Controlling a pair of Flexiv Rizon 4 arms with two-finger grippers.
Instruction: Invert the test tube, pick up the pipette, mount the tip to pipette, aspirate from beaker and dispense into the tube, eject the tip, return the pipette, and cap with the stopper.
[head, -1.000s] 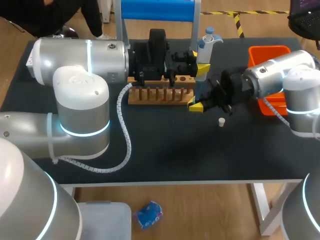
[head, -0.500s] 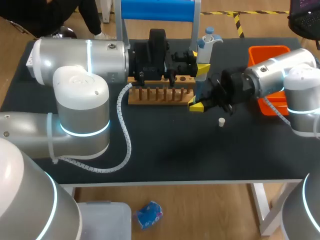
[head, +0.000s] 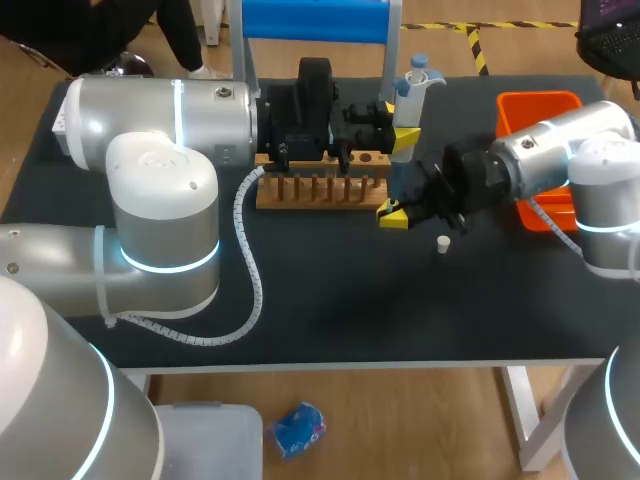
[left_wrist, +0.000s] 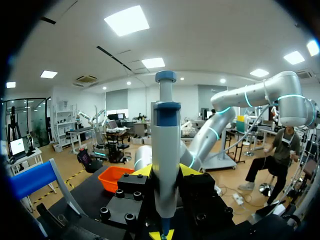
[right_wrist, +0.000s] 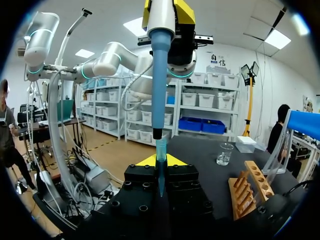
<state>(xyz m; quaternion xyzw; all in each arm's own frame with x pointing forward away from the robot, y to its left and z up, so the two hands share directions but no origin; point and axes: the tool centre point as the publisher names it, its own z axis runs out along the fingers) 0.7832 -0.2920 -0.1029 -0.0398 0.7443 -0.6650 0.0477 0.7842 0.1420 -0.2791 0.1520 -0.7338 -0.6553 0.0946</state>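
Observation:
My left gripper (head: 400, 140) is shut on the white and blue pipette (head: 412, 95), holding it upright over the right end of the wooden rack (head: 320, 188). In the left wrist view the pipette (left_wrist: 165, 150) stands between the fingers of that gripper (left_wrist: 165, 172). Just below it, my right gripper (head: 395, 213) is shut on the thin pipette tip (right_wrist: 160, 172), in line with the blue pipette shaft (right_wrist: 159, 85). The right gripper (right_wrist: 160, 162) sits directly under the left gripper (right_wrist: 165, 12). A small white stopper (head: 442, 243) lies on the mat near my right gripper. The glass beaker (right_wrist: 225, 154) stands beyond the rack (right_wrist: 247, 192).
An orange bin (head: 540, 105) sits at the back right, partly behind my right arm. A blue-topped frame (head: 315, 20) stands behind the rack. My left arm's cable (head: 250, 270) loops over the mat left of centre.
My right gripper has barely moved with the tip. The left arm and the pipette have kept still.

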